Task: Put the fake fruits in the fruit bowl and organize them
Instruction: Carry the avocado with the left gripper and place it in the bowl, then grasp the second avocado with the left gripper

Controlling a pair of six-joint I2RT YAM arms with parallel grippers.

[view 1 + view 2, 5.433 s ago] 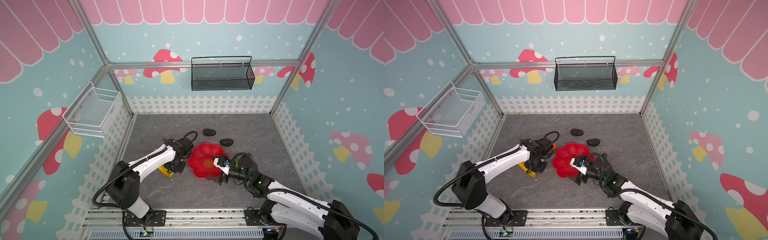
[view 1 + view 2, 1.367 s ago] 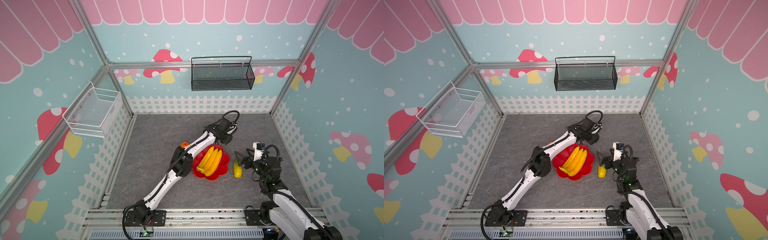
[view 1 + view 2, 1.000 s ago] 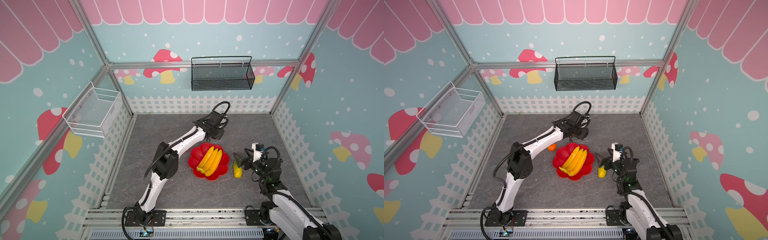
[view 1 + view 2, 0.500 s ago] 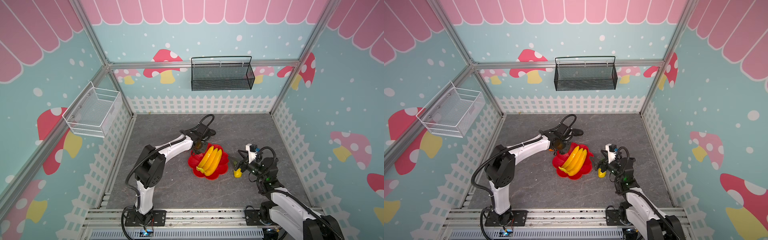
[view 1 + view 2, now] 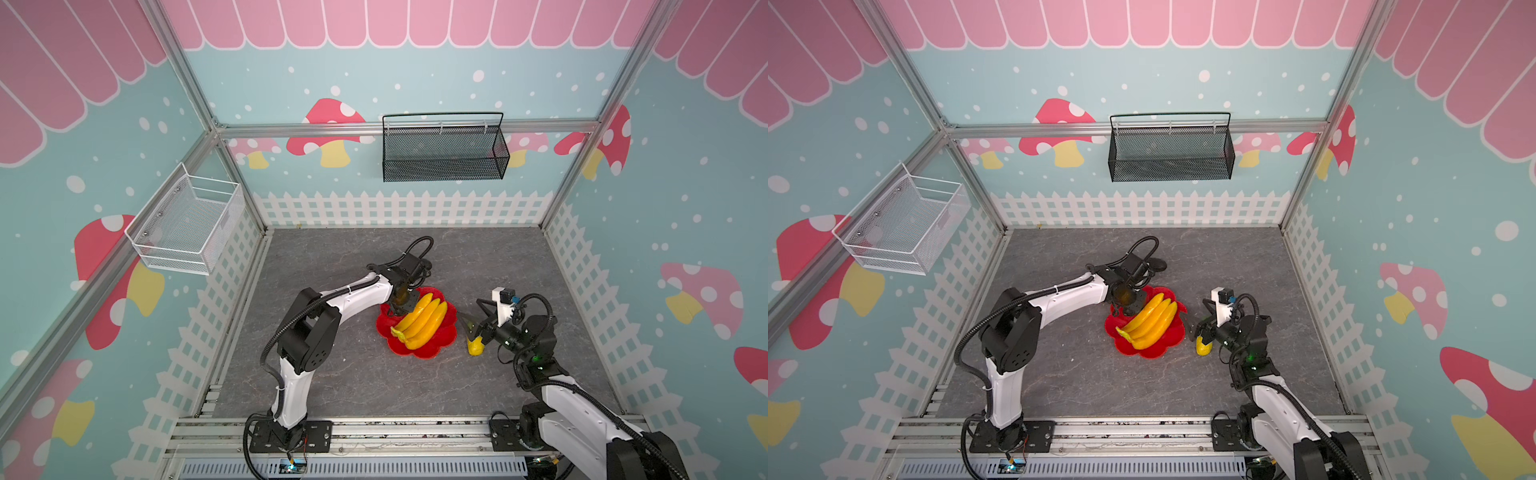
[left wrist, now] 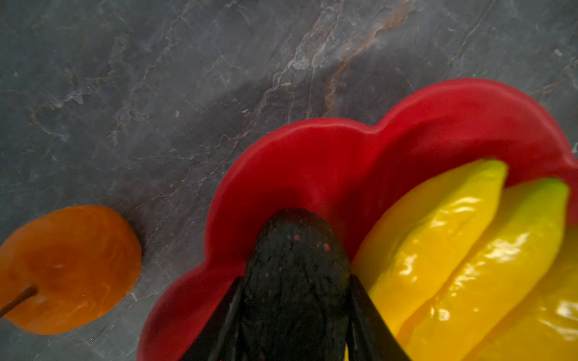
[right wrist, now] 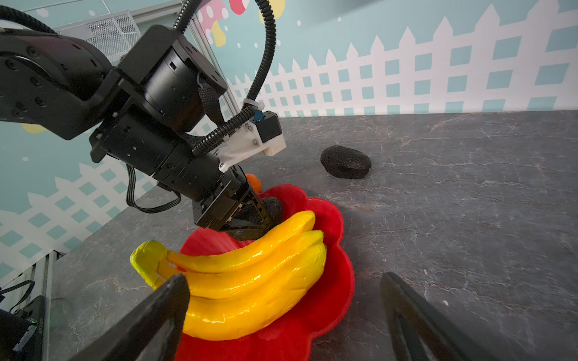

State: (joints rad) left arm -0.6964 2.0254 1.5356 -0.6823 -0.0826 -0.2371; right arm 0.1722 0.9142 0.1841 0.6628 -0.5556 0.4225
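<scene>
My left gripper is shut on a dark avocado, holding it just over the back-left petals of the red fruit bowl, close beside the bananas. The yellow banana bunch lies across the bowl. On the table outside the rim sits the small orange ball. Another dark avocado lies on the table behind the bowl. My right gripper stands open to the right of the bowl, over the green-and-yellow fruit, which lies on the table.
A black mesh basket hangs on the back wall and a white wire basket on the left wall. White picket fencing rings the grey stone floor. The left arm stretches across the floor's middle.
The left arm has swung back from the far side with the avocado in its grip and come down over the bowl's rim. The right gripper has edged toward the bowl, still open.
</scene>
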